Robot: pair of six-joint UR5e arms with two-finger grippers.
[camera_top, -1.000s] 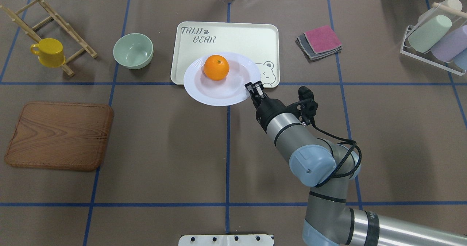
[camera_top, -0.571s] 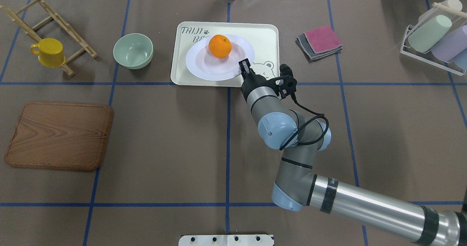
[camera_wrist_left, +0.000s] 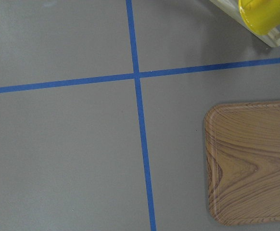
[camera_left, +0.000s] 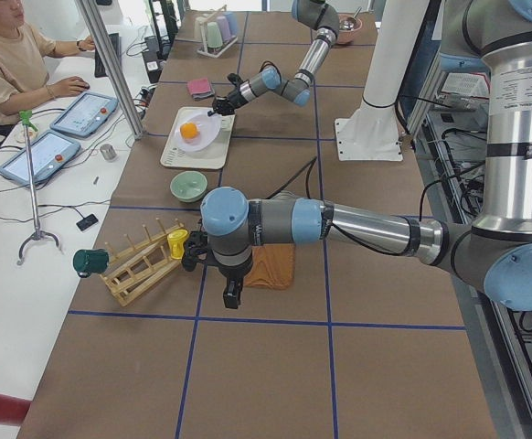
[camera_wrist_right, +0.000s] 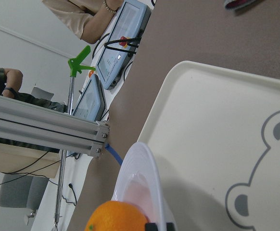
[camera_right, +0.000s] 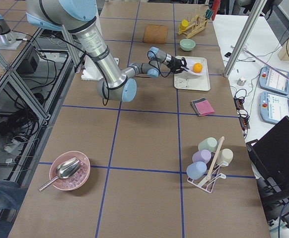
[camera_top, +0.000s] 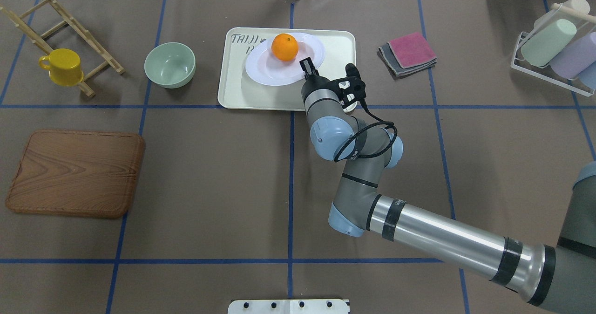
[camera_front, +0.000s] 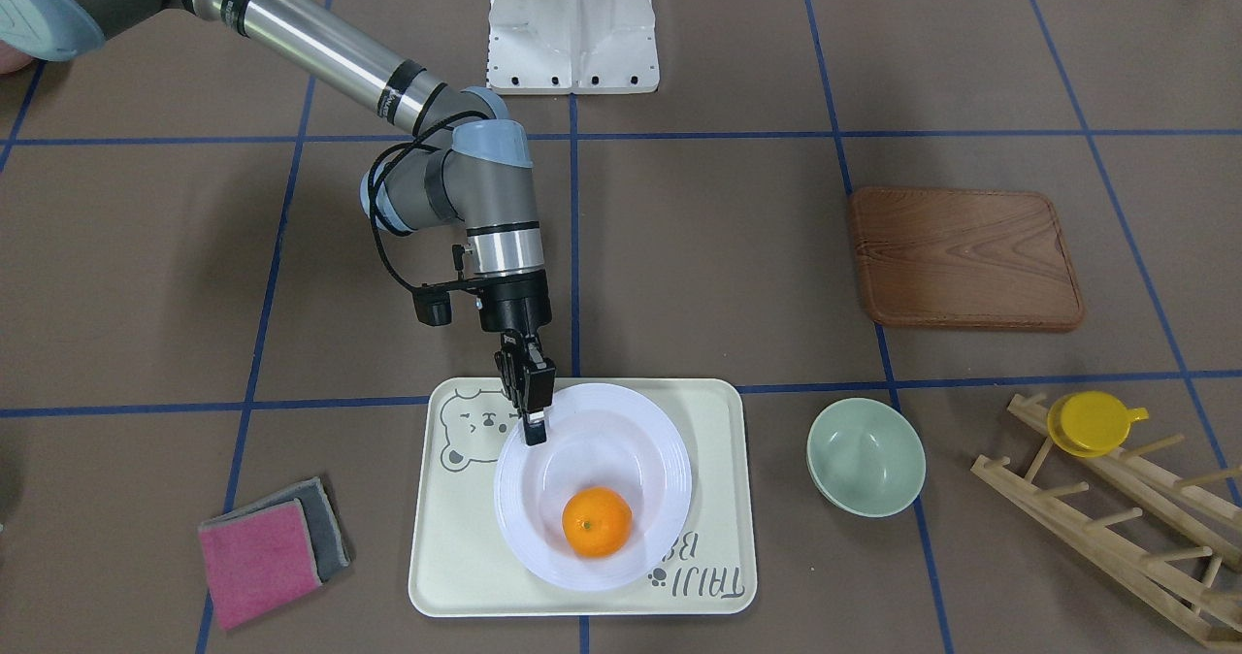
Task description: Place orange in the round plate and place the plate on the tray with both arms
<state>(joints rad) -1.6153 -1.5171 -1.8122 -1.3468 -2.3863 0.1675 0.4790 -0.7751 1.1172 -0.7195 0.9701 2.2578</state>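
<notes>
The orange [camera_top: 284, 47] lies in the white round plate [camera_top: 274, 71], off-centre on its far side. The plate is over the cream tray [camera_top: 233, 88], inside its edges; I cannot tell whether it rests flat. My right gripper [camera_top: 306, 67] is shut on the plate's near right rim, also seen in the front view as the gripper [camera_front: 534, 426] on the plate [camera_front: 631, 431] with the orange [camera_front: 597, 522]. The right wrist view shows the plate rim [camera_wrist_right: 145, 178] edge-on above the tray [camera_wrist_right: 217, 130]. My left gripper [camera_left: 232, 294] hangs over the table near the wooden board; I cannot tell its state.
A pale green bowl [camera_top: 170, 64] stands left of the tray. A yellow cup [camera_top: 63, 67] sits on a wooden rack. A wooden board [camera_top: 74, 172] lies at near left. Folded cloths [camera_top: 409, 53] lie right of the tray, and a cup rack [camera_top: 554, 48] stands at far right.
The right arm has stretched forward, carrying the plate and orange from the tray's near edge to well inside the tray. The orange has shifted toward the plate's far side.
</notes>
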